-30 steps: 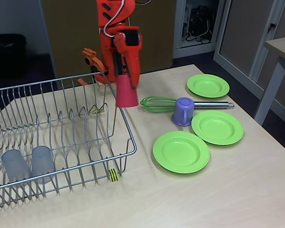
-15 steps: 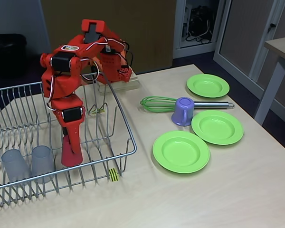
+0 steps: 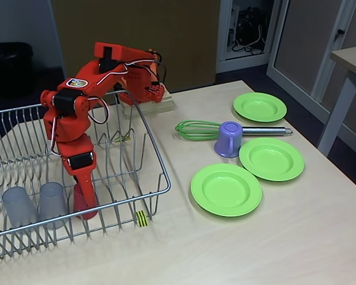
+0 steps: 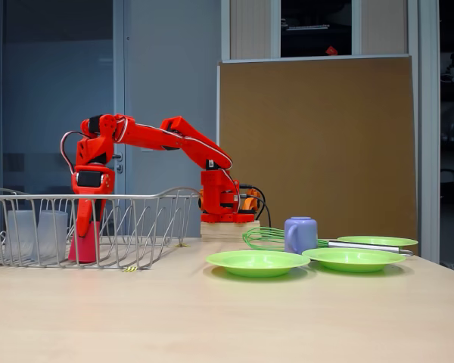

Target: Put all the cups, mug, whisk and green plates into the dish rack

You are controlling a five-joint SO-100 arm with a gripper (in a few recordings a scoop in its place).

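End effector [image 3: 83, 205] on red cup [image 3: 78, 200] inside dish rack [image 3: 157, 160]

No text, brand or number can be read. A small round sticker [image 3: 78, 83] sits on the red arm's [image 3: 77, 127] upper joint, its print too small to make out. A yellow-and-black striped tag [image 3: 142, 218] hangs on the rack's [image 3: 24, 231] near edge, bearing no letters.

Even indoor light, soft faint shadows — both views sharp, backgrounds dimmer
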